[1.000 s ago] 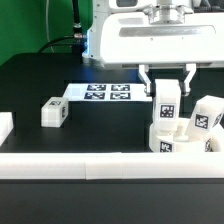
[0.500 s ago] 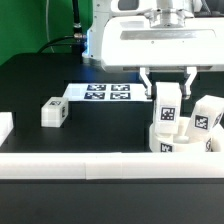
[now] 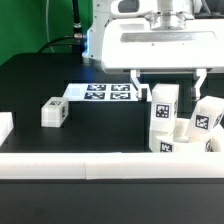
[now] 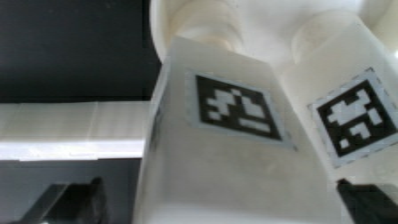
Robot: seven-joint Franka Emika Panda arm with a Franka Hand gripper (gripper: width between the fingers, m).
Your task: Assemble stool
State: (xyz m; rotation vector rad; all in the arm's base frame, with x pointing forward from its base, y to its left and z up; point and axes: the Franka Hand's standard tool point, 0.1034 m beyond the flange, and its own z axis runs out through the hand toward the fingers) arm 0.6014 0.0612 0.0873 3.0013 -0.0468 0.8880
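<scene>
progress, places given rel. to the marker board (image 3: pixel 100 93):

- seat (image 3: pixel 176 140): on the table (image 3: pixel 40 80), to the ext. view's right of the board and nearer the cam. its lower part is hidden behind the front bar (image 3: pixel 90 166).
- upright leg (image 3: pixel 164 106): stands on the seat, just right of the board's right end in the ext. view. the wrist view shows its tagged faces (image 4: pixel 222 125) close up. looks like it's in a socket, but can't tell if it's fully home.
- gripper (image 3: pixel 170 84): right above that leg. jaws spread wide w/ a gap on each side of the leg, so it grips nothing.
- second leg (image 3: pixel 208 115): farther right of the board than the upright one, tilted, by the seat. can't tell if it's socketed or just leaning, prob. mounted.
- third leg (image 3: pixel 53 111): lying loose on the table, left of the board in the ext. view and a bit nearer the cam, well apart from the seat.

judgement: approx. 2 of 3 legs done. still to do is the loose leg, to be fetched, stood in a socket and fixed.
</scene>
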